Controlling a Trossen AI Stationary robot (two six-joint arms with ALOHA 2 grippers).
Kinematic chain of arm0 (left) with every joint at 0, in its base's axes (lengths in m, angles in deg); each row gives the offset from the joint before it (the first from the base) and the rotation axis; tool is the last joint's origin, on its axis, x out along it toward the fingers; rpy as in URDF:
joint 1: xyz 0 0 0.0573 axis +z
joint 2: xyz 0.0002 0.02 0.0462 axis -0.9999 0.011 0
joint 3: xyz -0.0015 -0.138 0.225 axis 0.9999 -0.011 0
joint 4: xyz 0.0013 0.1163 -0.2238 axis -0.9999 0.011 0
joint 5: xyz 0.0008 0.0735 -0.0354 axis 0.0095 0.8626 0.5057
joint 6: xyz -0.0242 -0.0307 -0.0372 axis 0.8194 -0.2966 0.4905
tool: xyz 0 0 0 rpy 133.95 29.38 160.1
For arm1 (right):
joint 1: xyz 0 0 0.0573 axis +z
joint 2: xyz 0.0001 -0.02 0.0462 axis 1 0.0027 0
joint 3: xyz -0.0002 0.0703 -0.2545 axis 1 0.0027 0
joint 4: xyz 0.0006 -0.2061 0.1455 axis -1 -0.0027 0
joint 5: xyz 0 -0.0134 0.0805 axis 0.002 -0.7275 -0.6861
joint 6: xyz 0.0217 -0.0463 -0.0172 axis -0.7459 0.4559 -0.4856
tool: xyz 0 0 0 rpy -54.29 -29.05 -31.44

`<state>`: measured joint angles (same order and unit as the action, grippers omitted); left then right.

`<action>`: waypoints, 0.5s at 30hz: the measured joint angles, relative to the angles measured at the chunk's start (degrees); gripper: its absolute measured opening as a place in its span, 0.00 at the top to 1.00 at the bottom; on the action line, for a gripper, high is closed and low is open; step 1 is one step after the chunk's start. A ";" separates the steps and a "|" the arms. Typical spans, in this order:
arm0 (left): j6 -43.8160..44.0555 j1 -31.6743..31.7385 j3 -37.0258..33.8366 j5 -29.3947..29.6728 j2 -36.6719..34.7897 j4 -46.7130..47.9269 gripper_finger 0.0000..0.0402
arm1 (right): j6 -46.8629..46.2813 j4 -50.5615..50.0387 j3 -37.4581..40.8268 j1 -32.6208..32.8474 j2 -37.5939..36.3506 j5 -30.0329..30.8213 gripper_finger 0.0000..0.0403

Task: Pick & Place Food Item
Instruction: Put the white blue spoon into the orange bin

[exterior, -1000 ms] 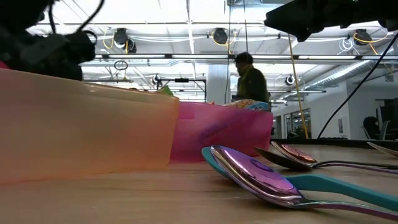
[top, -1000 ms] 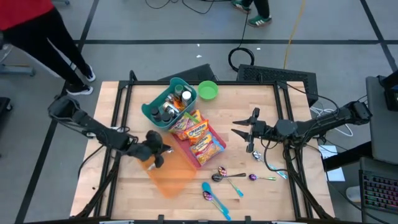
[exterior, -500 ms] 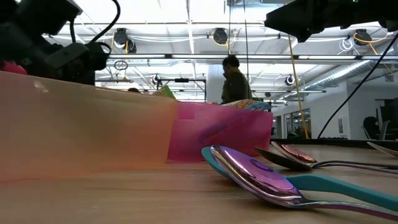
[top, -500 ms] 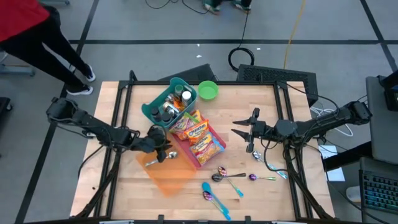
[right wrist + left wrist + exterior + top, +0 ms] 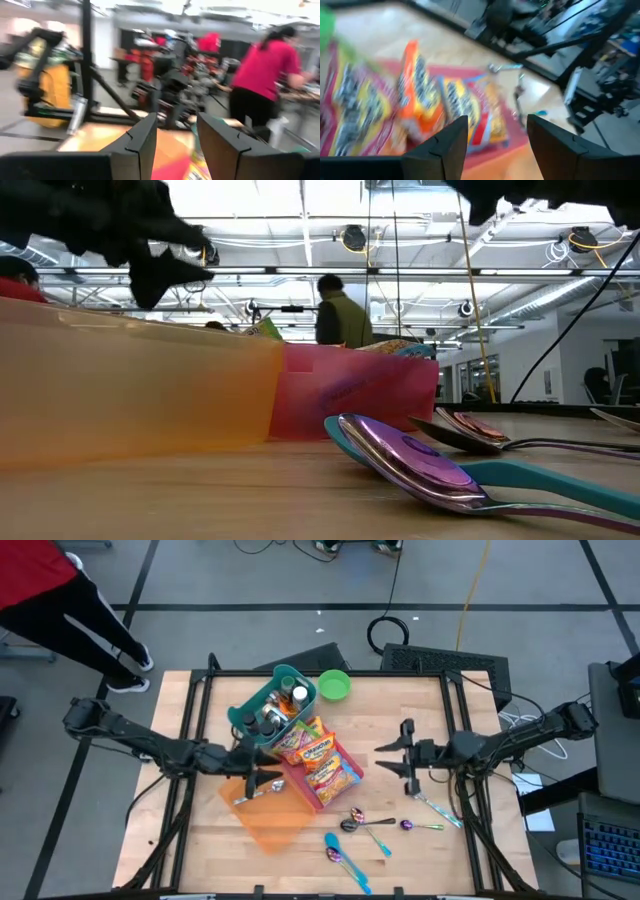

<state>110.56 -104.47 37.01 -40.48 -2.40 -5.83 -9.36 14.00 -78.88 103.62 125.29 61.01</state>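
Several orange and yellow snack packets (image 5: 318,755) (image 5: 420,100) lie in a pink tray (image 5: 305,790) (image 5: 350,395) at mid-table. An orange tray (image 5: 275,825) (image 5: 130,390) lies beside it on the near left, with a small silvery thing (image 5: 250,797) on its floor. My left gripper (image 5: 263,777) (image 5: 497,125) hangs open above the orange tray's far corner, pointing at the packets, with nothing between its fingers. My right gripper (image 5: 388,758) (image 5: 177,122) hovers open to the right of the pink tray, raised off the table and holding nothing.
A teal bin (image 5: 245,715) of small containers and a green bowl (image 5: 334,685) stand at the far middle. Several spoons (image 5: 360,825) (image 5: 420,465) lie near the front edge. A person in red (image 5: 60,590) stands beyond the far left corner.
My left gripper has opened, risen off the orange tray and swung toward the pink tray, tipping closer to level. The silvery thing now lies in the orange tray where the gripper was. My right gripper's wrist has turned a little in place.
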 joint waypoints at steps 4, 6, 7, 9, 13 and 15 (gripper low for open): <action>-6.28 -0.03 0.01 -0.02 -0.53 -4.59 0.47 | -1.66 1.33 0.00 0.00 -0.02 -8.46 0.67; -8.77 -0.02 0.01 0.07 -0.52 -6.09 0.47 | -4.55 1.78 0.02 0.00 0.00 -12.45 0.67; -9.97 0.07 0.01 0.29 -0.52 -7.02 0.47 | -6.01 2.64 0.02 0.00 0.00 -13.94 0.67; -12.38 0.40 0.01 1.17 -0.52 -8.49 0.47 | -8.48 4.65 -0.04 0.23 -0.02 -14.47 0.67; -13.95 1.51 0.01 2.17 -0.50 -9.42 0.47 | -9.14 -9.84 -5.04 3.36 -0.22 -9.85 0.63; -13.90 1.81 0.01 2.17 -0.50 -9.29 0.47 | -9.52 -26.20 -10.17 6.38 0.85 -1.41 0.57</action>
<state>96.66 -102.66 37.02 -38.31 -2.90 -15.12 -18.88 -12.19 -89.05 110.01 126.14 59.60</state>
